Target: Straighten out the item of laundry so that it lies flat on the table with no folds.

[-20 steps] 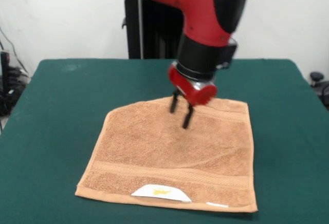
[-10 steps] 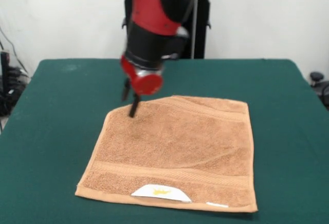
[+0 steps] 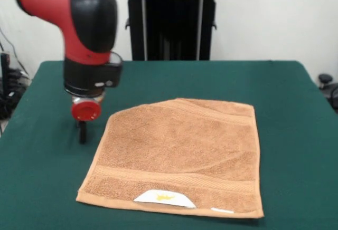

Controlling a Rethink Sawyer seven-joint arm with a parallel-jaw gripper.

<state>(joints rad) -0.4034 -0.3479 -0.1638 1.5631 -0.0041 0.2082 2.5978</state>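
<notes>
The item of laundry (image 3: 179, 153), a light-brown terry towel, lies spread on the green table (image 3: 296, 114) with its white label (image 3: 165, 198) at the near edge. Its far left corner looks cut off along a slant, as if tucked under. A shallow crease runs across its right half. My gripper (image 3: 82, 133) hangs just above the cloth of the table, left of the towel's far left edge and apart from it. It holds nothing that I can see.
The black pedestal (image 3: 171, 21) stands behind the table's far edge. Dark cables and gear (image 3: 10, 90) sit off the left side, and a small black object (image 3: 327, 85) sits off the right.
The arm has swung from above the towel's far middle across to the left and off the towel. The towel lies as before.
</notes>
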